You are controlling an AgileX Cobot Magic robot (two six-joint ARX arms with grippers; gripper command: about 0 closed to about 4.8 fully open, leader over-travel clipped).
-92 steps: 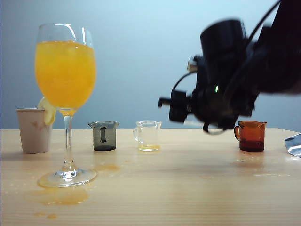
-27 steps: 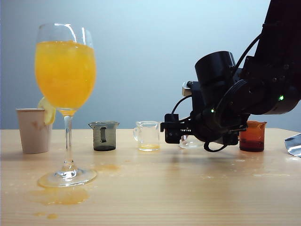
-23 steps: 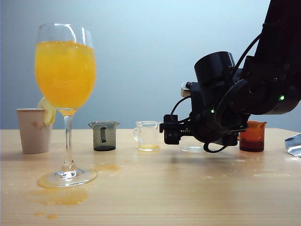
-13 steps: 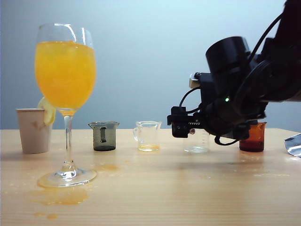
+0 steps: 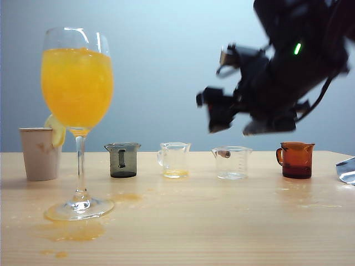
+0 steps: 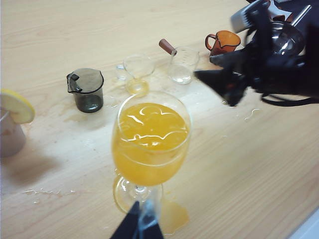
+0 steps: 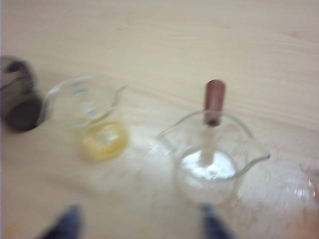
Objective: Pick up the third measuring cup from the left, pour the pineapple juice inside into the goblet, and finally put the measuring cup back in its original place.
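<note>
Right pincer point(image 5: 227, 126) now lifted clear, apart and empty, above the third measuring cup point(image 5: 231, 163); left pincer point(image 6: 141, 230) shut and empty.

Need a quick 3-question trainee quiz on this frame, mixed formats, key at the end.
1. True or false: the third measuring cup stands empty on the table, with no gripper touching it.
2. Multiple choice: where is the right gripper?
A. clamped on the goblet's stem
B. in the air above the row of cups
C. resting on the table
3. Fill in: the goblet is nearly full of ____ liquid.

Key: 1 true. 2 B. 3 orange. The left gripper is held shut well above the table, in the left wrist view.
</note>
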